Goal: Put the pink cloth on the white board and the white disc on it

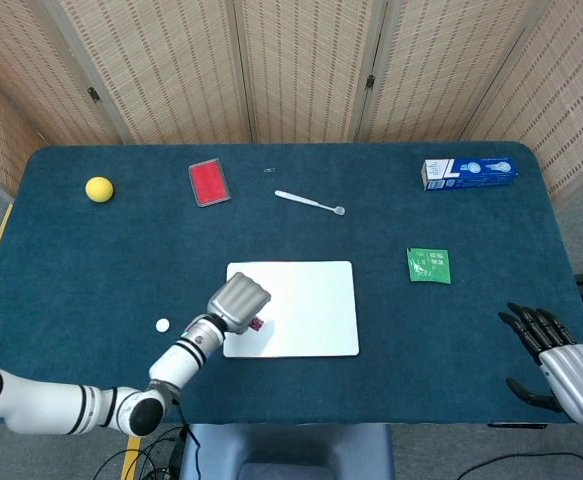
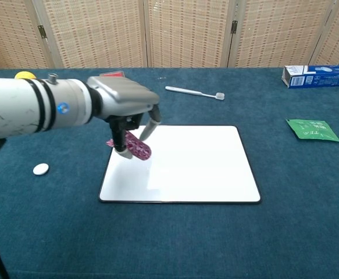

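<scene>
Left hand (image 2: 129, 107) pinches pink cloth (image 2: 135, 146) over white board (image 2: 181, 163); cloth probably limp, light. Right hand (image 1: 571, 366) spread, empty.

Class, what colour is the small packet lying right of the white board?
Green packet, clearest in the head view.

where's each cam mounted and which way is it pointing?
Head view: high above the table's near edge, looking steeply down on the whole table; shows the left hand and arm, and the right hand at bottom right.
Chest view: low at the near edge, looking across the table toward the screens; shows only the left hand and forearm.
Shared: left hand holding the pink cloth over the white board, the white disc, toothbrush, green packet.
</scene>
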Tool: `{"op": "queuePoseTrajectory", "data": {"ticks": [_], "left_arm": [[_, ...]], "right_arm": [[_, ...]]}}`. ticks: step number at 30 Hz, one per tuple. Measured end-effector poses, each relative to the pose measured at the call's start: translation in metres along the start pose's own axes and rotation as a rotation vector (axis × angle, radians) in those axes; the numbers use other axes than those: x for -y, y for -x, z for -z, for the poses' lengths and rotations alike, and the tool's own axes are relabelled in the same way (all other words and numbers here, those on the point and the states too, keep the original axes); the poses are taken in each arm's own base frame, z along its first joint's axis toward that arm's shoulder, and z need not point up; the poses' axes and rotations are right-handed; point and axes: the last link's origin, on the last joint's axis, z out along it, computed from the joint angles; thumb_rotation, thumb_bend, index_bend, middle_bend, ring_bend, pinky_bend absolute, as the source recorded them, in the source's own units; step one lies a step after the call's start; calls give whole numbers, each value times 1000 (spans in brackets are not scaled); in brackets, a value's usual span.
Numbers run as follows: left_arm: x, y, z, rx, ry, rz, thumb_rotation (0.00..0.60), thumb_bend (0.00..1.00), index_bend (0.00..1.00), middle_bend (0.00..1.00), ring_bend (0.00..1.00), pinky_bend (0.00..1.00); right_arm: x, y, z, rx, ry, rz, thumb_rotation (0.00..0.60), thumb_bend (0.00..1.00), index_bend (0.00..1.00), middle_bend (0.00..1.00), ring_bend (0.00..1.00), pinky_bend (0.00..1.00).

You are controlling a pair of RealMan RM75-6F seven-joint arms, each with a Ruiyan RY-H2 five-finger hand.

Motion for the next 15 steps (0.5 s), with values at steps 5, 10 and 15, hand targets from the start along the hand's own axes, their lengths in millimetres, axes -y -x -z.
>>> {"op": "queuePoseTrajectory", "data": {"ticks": [5, 10, 15], "left_arm": [[-30, -10, -15, -5, 23, 1, 600, 233, 596, 1000, 1000, 902], [-46, -20, -32, -15, 29, 10, 600, 233, 590, 1000, 1000, 902], [-52, -22, -47, -5, 34, 21, 600, 233, 544, 1000, 1000, 902]], "right_arm": [[-2, -3, 3, 2, -15, -10, 600, 193, 0, 0, 0, 0], [-4, -4, 2, 11, -20, -15, 600, 194, 0, 0, 0, 0], [-6, -5, 2, 5, -12, -23, 600, 193, 0, 0, 0, 0]]}}
